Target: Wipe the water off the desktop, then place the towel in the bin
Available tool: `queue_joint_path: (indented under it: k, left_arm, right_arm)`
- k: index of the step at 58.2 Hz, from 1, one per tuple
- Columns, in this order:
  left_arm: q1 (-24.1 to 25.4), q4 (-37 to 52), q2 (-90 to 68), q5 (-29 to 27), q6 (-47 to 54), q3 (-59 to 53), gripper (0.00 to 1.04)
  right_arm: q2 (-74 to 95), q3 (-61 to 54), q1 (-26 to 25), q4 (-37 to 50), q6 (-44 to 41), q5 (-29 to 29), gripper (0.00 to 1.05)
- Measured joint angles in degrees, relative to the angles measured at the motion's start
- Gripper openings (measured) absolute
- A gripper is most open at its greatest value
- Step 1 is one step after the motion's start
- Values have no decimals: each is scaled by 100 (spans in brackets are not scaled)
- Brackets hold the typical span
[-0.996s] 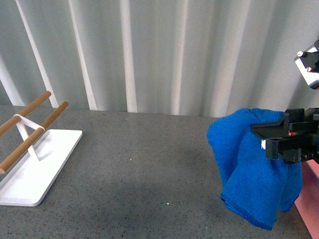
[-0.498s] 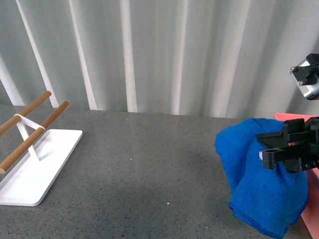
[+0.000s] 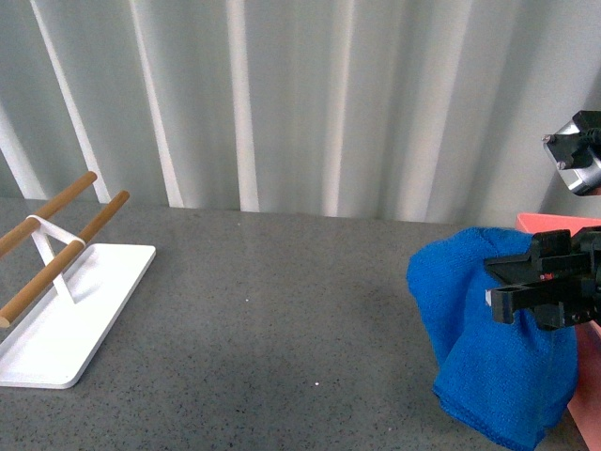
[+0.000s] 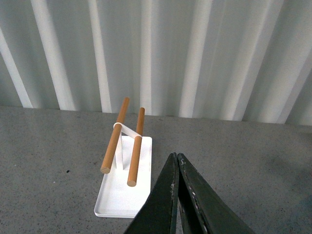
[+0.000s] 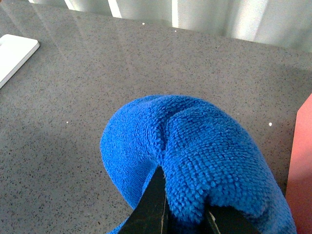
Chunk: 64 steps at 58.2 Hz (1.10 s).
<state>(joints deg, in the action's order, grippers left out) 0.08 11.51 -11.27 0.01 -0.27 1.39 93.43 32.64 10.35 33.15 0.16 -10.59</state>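
Across the foreground, the desktop (image 3: 263,319) runs dark grey and speckled to a ribbed white wall (image 3: 310,103) behind it. At its far left stands the white rack tray (image 3: 103,282), carrying two wooden rods (image 3: 56,202) on a white upright; the left wrist view shows the same tray (image 4: 117,204) ahead of my left arm. At the far right, the towel (image 3: 470,319) hangs bunched and folded from my right gripper (image 3: 493,282), draped down over the right end of the desktop; I cannot tell whether its lower end touches the surface. Just beside it, at the frame's right edge, is the salmon-pink bin (image 3: 554,222), only its rim and a strip of wall in view. In the right wrist view my fingers (image 5: 156,204) are pinched tight into a thick fold of the cloth. My left gripper (image 4: 177,158) has its fingers pressed together, holding nothing, above bare desktop near the rack.
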Motion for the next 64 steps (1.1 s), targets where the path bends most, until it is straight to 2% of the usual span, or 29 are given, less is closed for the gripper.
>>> queue_joint_path:
  k: [6,13,27,44,58,60,64]
  left_arm:
    - [0,-131,129,-2,0,2,4]
    - [0,-1095,927,0,0,2,4]
    - [0,-1139,1104,0,0,2,4]
    - [0,-1139,1104,-2,0,2,54]
    - [0,-1139,1104,-2,0,2,97]
    - [0,-1139,1104,-2,4,2,100]
    - [0,-1139,1104,0,2,2,98]
  right_arm:
    - [0,0,22,0,4,7,6]
    - [20,0,44,0,9,26,6]
    - [96,0,72,13,61,50,6]
    - [942,791,90,-481,505,72,6]
    - [2247,1832,411,-1305,501,269,6]
    - [2376,1961,476,-1375,503,308,6]
    - [2621,2199,599,-1488,505,319,6]
